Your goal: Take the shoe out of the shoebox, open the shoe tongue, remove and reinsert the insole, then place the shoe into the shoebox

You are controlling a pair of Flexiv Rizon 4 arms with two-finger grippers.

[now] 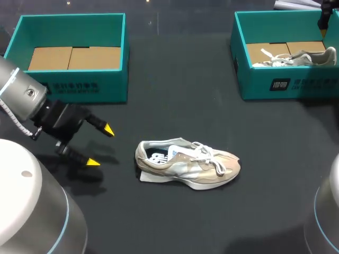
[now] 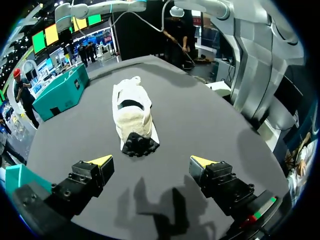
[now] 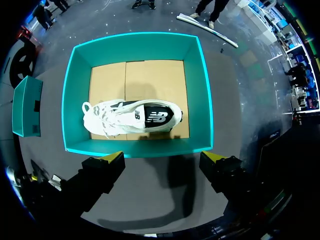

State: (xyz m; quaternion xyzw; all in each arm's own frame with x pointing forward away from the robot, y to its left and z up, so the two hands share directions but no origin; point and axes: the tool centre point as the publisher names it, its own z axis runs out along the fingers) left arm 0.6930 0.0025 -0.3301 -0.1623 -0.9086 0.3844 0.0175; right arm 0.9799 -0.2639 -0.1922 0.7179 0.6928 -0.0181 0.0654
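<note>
I list one beige-and-white laced sneaker (image 1: 188,165) on the dark desk (image 1: 175,95), left end effector (image 1: 101,146) and right end effector (image 3: 162,157) both spread.

Beige and white shoe (image 1: 188,166), teal shoebox (image 1: 79,87), yellow-tipped left claw (image 1: 100,146), black table (image 1: 180,95)

Robot test station, I'd say.
My left arm (image 1: 21,98) hangs over a dark desk (image 1: 180,84) set with a teal shoebox (image 1: 79,87), a second shoebox (image 1: 296,84) and a loose sneaker (image 1: 190,166).
</note>
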